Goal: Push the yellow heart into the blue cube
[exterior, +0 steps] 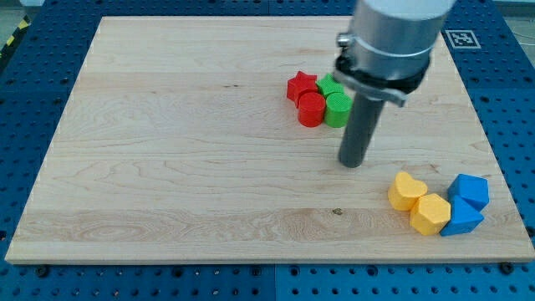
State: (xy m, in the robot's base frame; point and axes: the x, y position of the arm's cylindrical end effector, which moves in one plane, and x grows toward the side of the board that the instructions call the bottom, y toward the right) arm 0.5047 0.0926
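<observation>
yellow heart (pixel 407 191): near the table's (pixel 167 167) lower right, beside a yellow block (pixel 430 214), close to blue cube (pixel 469 191).
my tip (pixel 353 164): up-left of it, apart; no fingers.
handling: probably light, rigid, slides easily; push its left side.

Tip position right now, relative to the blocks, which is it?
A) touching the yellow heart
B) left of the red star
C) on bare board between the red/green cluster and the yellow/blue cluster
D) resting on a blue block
C: my tip sits on bare wood, below and right of the green cylinder and up-left of the yellow heart, touching neither.
</observation>
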